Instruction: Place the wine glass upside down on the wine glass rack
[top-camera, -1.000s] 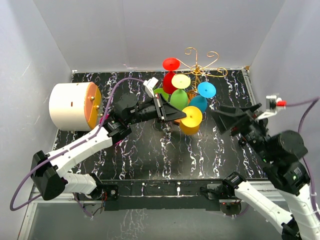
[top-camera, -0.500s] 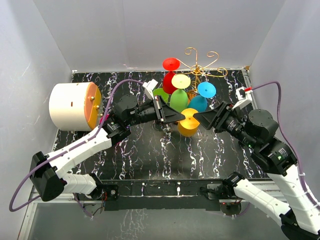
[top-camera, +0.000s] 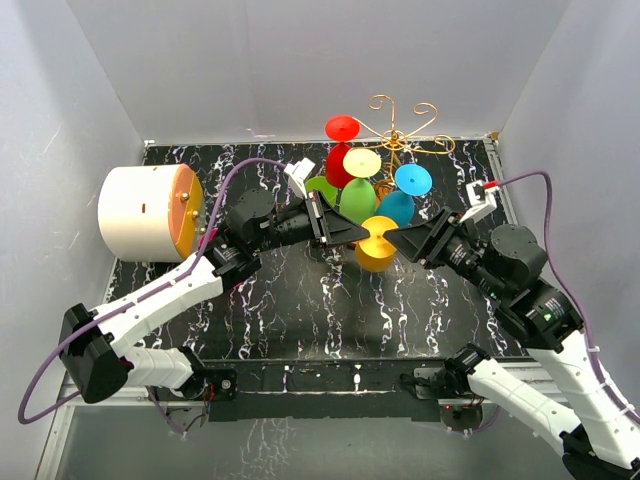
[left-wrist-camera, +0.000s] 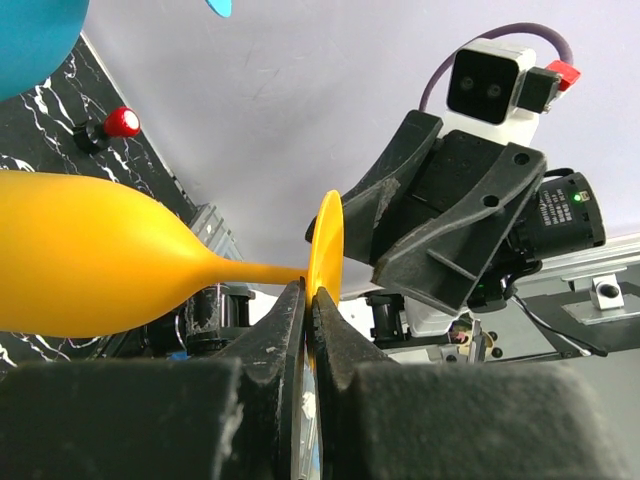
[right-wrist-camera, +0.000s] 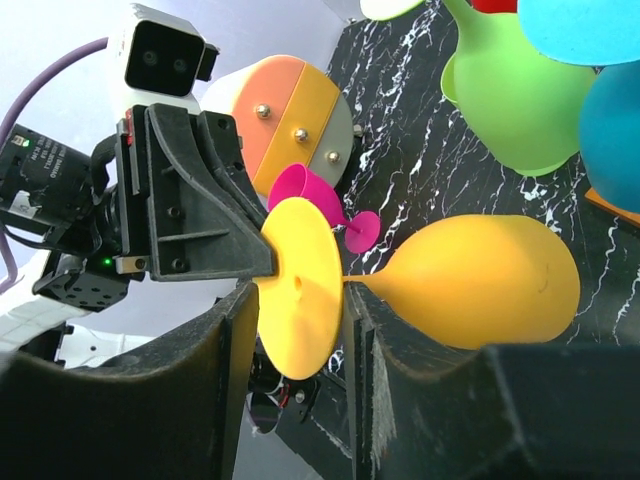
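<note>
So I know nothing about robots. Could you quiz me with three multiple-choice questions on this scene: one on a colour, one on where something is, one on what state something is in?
1. What colour is the wire of the wine glass rack?
A) silver B) gold C) black

2. Where is the orange-yellow wine glass?
A) hanging on the rack B) standing upright on the table C) on its side between the two arms

3. How is the left end effector?
A) shut on the glass's foot B) wide open C) out of sight

Answers:
1 B, as the scrolled wire shines gold in the top view.
2 C, as its bowl lies sideways, with its foot between the left end effector and the right end effector.
3 A, as the left wrist view shows both jaws pinching the foot's rim.
</note>
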